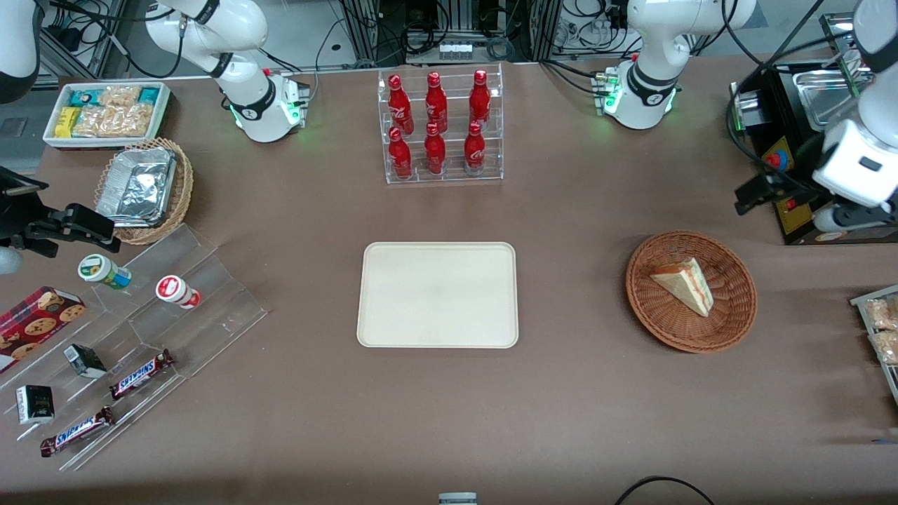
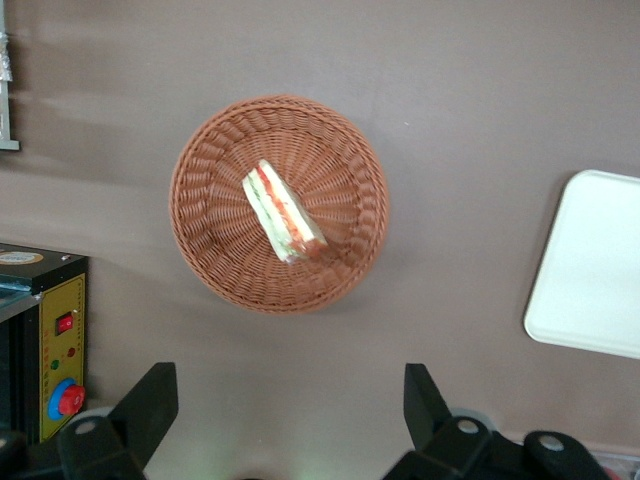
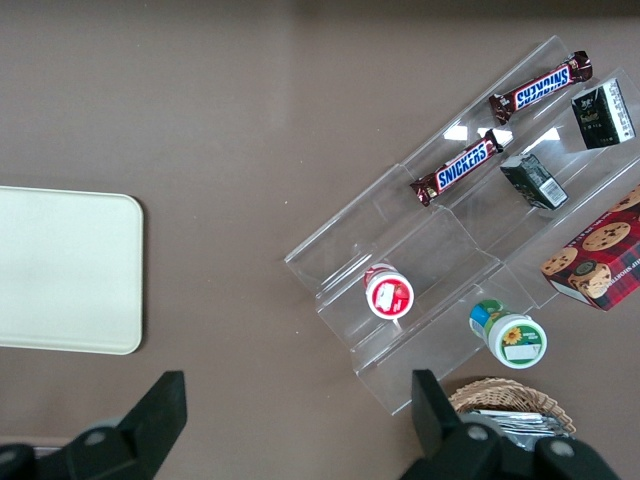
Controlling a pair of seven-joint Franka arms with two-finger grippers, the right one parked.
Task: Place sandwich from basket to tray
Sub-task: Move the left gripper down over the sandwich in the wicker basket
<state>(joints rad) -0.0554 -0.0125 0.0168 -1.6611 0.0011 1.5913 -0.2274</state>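
Note:
The sandwich [image 1: 684,284] [image 2: 283,213], a pale triangular wedge with red and green filling on its cut edge, lies in the round reddish-brown wicker basket [image 1: 659,308] [image 2: 210,200]. The flat cream tray [image 1: 438,294] [image 2: 595,270] [image 3: 65,270] sits bare at the middle of the table, toward the parked arm from the basket. My gripper [image 1: 752,195] [image 2: 285,400] hangs open and holds nothing. It is well above the table, a little farther from the front camera than the basket. Bare table shows between its fingers.
A black control box [image 1: 793,140] [image 2: 45,340] stands close by the gripper at the working arm's end. A clear rack of red bottles [image 1: 440,126] stands farther back than the tray. Snack packets [image 1: 880,330] lie at the table edge beside the basket.

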